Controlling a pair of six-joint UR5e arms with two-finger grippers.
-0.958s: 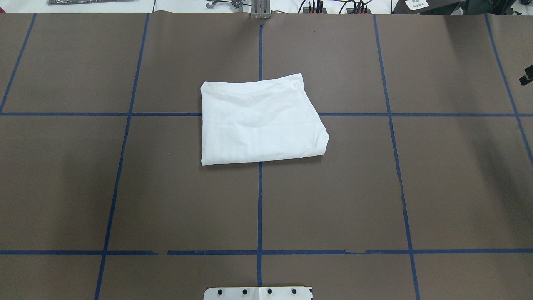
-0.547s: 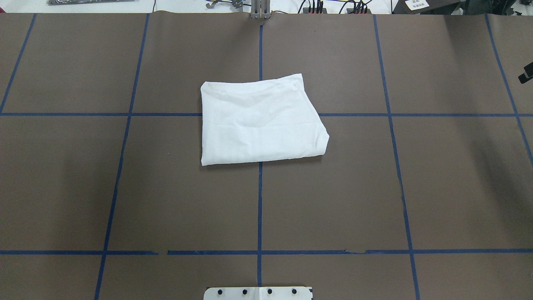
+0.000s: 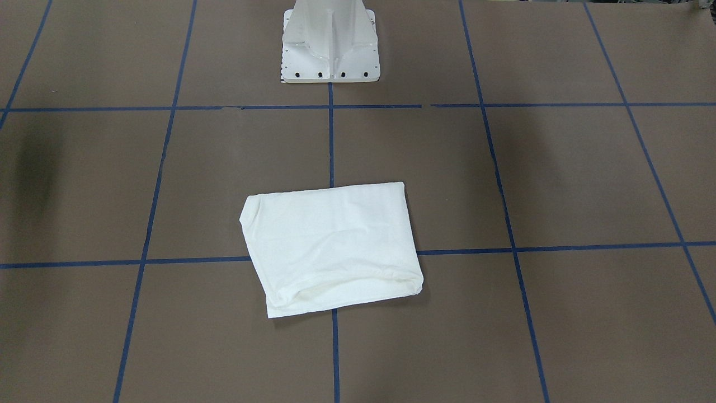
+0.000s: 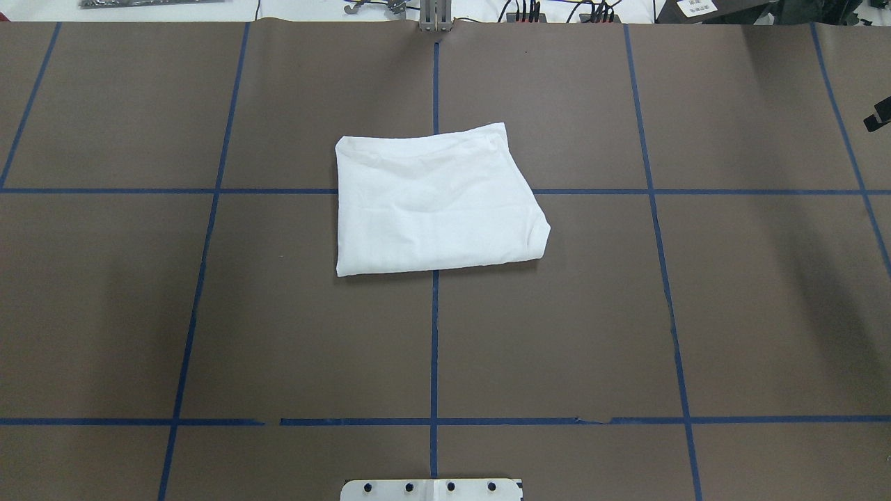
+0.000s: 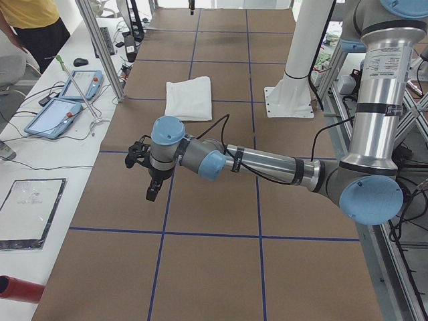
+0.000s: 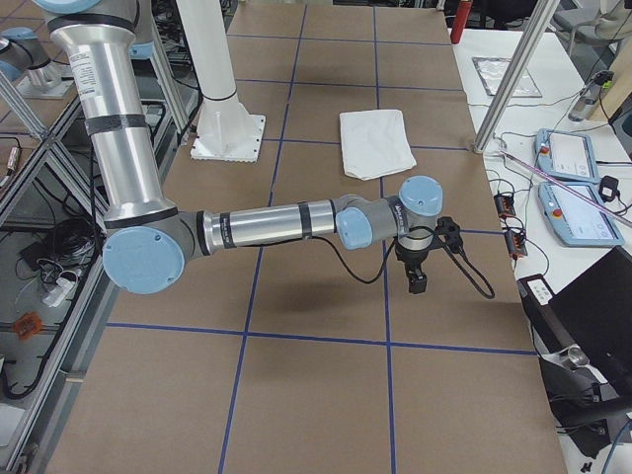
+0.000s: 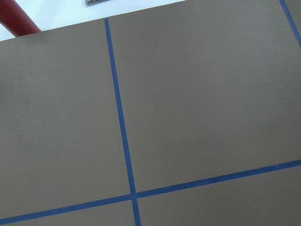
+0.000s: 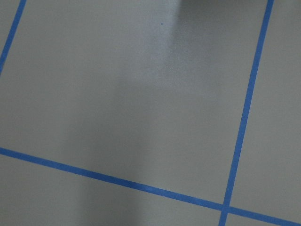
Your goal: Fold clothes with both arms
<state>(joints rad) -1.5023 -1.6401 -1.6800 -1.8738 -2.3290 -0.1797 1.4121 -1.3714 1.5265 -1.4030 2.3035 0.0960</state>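
The white T-shirt (image 4: 435, 202) lies folded into a rough rectangle at the middle of the brown table, plain side up. It also shows in the front view (image 3: 330, 246) and both side views (image 5: 189, 97) (image 6: 376, 141). No gripper touches it. My left gripper (image 5: 152, 192) hangs over the table far out on my left, fingers down; I cannot tell if it is open. My right gripper (image 6: 418, 283) hangs far out on my right; only a black sliver of it (image 4: 878, 115) shows overhead, and I cannot tell its state. Both wrist views show bare table.
The white pedestal base (image 3: 330, 39) stands at the near middle edge. Blue tape lines (image 4: 434, 348) grid the table. A bench along the far side holds teach pendants (image 5: 67, 93) (image 6: 583, 178) and cables. A red cylinder (image 5: 17, 289) lies at the left end. A person (image 5: 30, 20) stands beyond the far right end.
The black sliver of the right gripper at the overhead view's right edge has drifted a little toward the far side. The shirt has not moved.
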